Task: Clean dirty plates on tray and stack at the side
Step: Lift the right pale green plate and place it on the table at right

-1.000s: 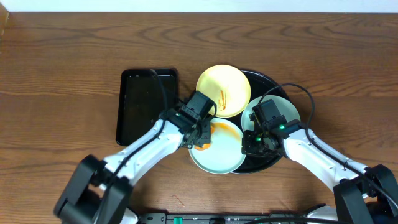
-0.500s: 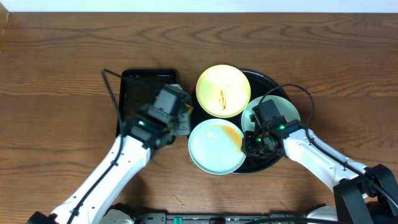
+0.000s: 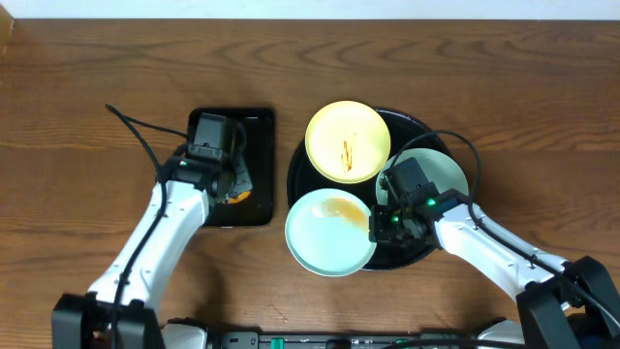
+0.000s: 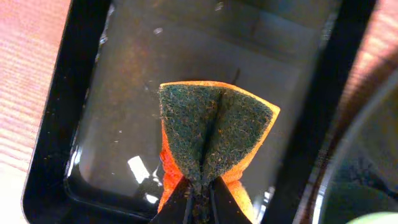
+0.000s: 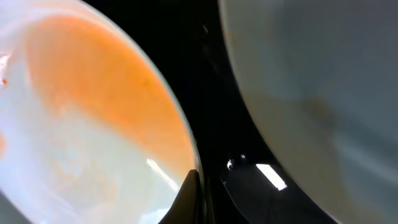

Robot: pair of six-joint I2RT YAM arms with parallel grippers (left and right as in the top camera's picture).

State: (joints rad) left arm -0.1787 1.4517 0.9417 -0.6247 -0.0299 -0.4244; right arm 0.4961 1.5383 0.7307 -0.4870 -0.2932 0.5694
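On the round black tray [image 3: 412, 121] lie a pale yellow plate [image 3: 348, 142] with sauce streaks and a mint plate [image 3: 441, 173] partly under my right arm. A second mint plate [image 3: 329, 233] with an orange smear overhangs the tray's front left rim. My right gripper [image 3: 380, 225] is shut on that plate's right rim, seen in the right wrist view [image 5: 194, 186]. My left gripper [image 3: 231, 184] is shut on a folded orange and green sponge [image 4: 214, 134] over the small rectangular black tray [image 3: 201, 145].
The rectangular tray holds a thin film of water [image 4: 124, 124]. Wooden table [image 3: 97, 97] surrounds both trays. A pale wall edge runs along the back.
My left arm has swung left with the sponge, from the smeared mint plate to the rectangular tray. That plate has shifted slightly left and forward. My right gripper stays on its rim.
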